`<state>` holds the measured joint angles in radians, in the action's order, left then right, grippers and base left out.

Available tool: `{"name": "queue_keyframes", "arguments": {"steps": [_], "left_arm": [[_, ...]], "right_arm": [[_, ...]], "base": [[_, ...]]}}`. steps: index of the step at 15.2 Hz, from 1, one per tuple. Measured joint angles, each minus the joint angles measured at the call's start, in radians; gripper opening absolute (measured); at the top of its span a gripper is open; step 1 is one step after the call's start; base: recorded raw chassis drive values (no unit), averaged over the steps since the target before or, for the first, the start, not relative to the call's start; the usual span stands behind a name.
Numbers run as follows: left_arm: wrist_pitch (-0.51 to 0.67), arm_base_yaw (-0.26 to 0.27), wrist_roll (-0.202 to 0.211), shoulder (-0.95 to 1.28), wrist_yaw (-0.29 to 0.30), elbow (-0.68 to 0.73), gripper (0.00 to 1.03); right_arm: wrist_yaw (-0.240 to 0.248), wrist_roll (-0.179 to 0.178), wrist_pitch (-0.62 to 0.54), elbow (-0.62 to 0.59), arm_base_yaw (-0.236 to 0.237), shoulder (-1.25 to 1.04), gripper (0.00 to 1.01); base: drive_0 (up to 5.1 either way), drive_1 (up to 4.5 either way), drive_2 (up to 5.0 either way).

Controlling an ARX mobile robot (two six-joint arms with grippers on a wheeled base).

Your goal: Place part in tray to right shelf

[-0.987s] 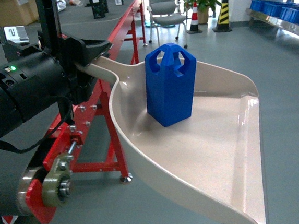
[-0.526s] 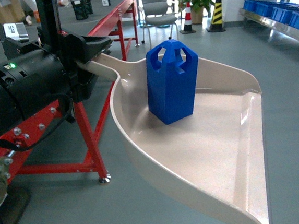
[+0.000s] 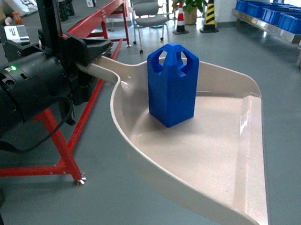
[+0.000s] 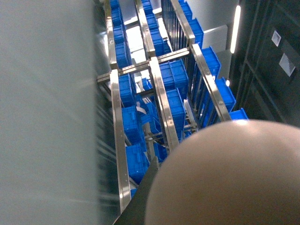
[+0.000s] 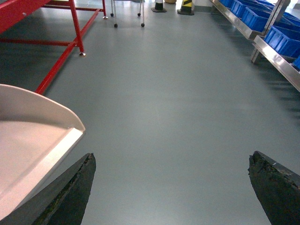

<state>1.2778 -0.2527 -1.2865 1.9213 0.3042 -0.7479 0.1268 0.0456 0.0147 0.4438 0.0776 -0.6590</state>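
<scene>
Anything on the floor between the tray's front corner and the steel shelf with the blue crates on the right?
Nothing: in the right wrist view, only bare grey floor lies between the tray and the shelf.

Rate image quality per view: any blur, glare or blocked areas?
Head: sharp; soft glare on the tray floor beside the part. Left wrist: tray underside fills the lower right, blurred; shelf rails streaky. Right wrist: sharp floor, right gripper's fingertips dark in the corners.

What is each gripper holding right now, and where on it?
The left gripper holds the tray by the rim at its far left corner; the blue part stands upright in it. The right gripper is open, holding nothing.
</scene>
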Motion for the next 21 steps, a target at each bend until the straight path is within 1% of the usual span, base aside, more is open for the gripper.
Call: {"name": "queue_keyframes", "arguments": {"steps": [7,8,9,10,11,21], "left_arm": [[-0.001,0.000,0.002,0.000,0.000,0.000,0.12],[0.004,-0.008,0.003,0.000,-0.004,0.000,0.12],[0.007,-0.018,0.002,0.000,0.010,0.000,0.12],[-0.004,-0.017,0.003,0.000,0.010,0.002,0.12],[0.001,0.000,0.003,0.000,0.001,0.004,0.12],[0.006,-0.001,0.003,0.000,-0.001,0.003,0.12]], "right_arm": [[0.000,0.000,-0.001,0.000,0.000,0.000,0.98],[0.005,0.000,0.005,0.000,-0.002,0.000,0.98],[0.007,0.000,0.001,0.000,-0.006,0.000,0.98],[0.000,0.000,0.000,0.000,-0.005,0.000,0.98],[0.000,0.000,0.001,0.000,-0.006,0.000,0.98],[0.000,0.000,0.000,0.000,-0.006,0.000,0.98]], "base": [[5.0,-2.43,-2.4],[5.0,-2.46,-2.5],[5.0,-2.46,-2.5],[5.0,-2.46,-2.5],[0.2,4.46,-4.1],[-0.1,4.20,-4.3]]}}
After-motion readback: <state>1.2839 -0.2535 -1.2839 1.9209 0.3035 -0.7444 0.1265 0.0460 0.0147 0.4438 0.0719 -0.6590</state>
